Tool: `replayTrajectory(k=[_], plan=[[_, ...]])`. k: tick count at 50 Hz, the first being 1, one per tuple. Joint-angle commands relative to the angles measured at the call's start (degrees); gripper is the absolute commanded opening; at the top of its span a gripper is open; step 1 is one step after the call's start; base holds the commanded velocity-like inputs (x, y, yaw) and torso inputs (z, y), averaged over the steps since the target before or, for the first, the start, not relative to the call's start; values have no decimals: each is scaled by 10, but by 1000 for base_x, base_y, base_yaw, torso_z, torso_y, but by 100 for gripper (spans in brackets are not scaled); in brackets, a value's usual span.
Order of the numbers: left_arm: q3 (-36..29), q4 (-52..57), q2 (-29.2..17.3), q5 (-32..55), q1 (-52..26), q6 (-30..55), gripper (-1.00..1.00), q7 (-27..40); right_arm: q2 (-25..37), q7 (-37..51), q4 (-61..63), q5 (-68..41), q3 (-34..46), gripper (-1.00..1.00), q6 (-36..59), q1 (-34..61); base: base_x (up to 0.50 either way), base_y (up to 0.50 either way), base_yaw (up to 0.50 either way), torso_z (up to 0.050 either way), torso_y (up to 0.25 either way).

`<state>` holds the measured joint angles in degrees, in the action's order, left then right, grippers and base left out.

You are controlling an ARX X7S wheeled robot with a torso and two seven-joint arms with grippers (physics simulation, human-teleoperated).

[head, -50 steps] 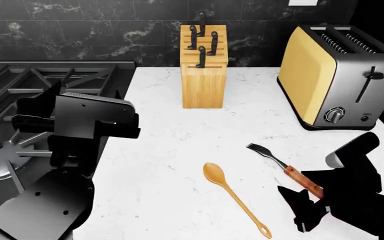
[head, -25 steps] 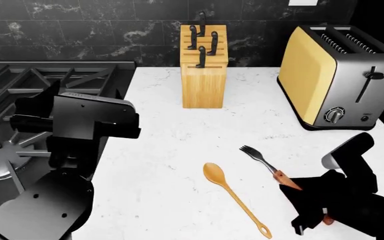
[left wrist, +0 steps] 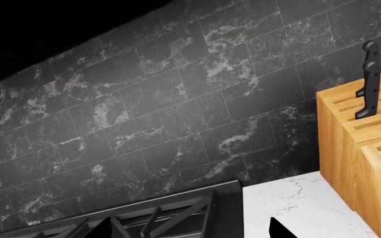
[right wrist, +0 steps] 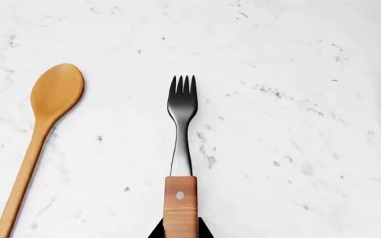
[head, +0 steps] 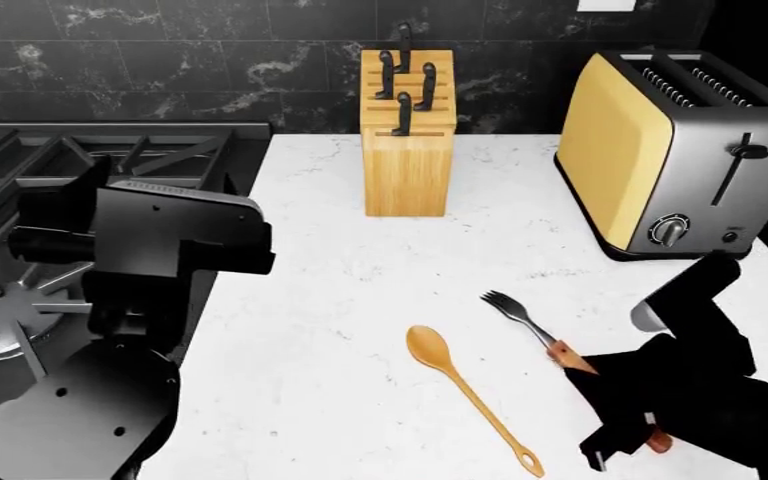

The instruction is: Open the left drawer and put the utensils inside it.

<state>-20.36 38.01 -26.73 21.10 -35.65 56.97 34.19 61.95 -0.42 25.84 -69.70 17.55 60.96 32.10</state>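
The fork (head: 519,316) lies angled on the white counter (head: 331,300). Its dark tines point toward the wall, and my right gripper (head: 620,405) is shut on its reddish wooden handle. In the right wrist view the fork (right wrist: 182,144) runs straight out from the right gripper (right wrist: 180,234), whose dark fingertips press both sides of the handle. The golden spoon (head: 471,395) lies free just left of the fork, and the right wrist view also shows this spoon (right wrist: 43,124). My left gripper (left wrist: 192,233) is open and empty above the stove's edge. The left drawer is out of view.
A wooden knife block (head: 408,150) with black-handled knives stands at the back of the counter, and in the left wrist view that knife block (left wrist: 366,153) is close by. A yellow toaster (head: 664,150) sits at the back right. The stove grates (head: 37,180) lie left of the counter.
My right gripper has shut on the fork's handle. The fork swung so that its tines sit further left and its handle end nearer the front edge. The left arm barely moved.
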Motion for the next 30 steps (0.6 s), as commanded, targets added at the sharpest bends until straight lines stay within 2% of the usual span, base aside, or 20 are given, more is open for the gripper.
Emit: replayTrajectory(k=[1, 18, 30], plan=[[1, 3, -1, 2, -2, 4, 100, 1, 10, 38, 31, -47, -14, -100, 59, 62, 0, 0, 0, 0, 0], [2, 6, -2, 5, -4, 7, 100, 4, 64, 117, 102, -184, -69, -100, 86, 108, 0, 0, 0, 0, 0], [4, 7, -3, 7, -3, 7, 100, 4, 19, 188, 120, -255, -6, -100, 158, 217, 0, 0, 0, 0, 0]])
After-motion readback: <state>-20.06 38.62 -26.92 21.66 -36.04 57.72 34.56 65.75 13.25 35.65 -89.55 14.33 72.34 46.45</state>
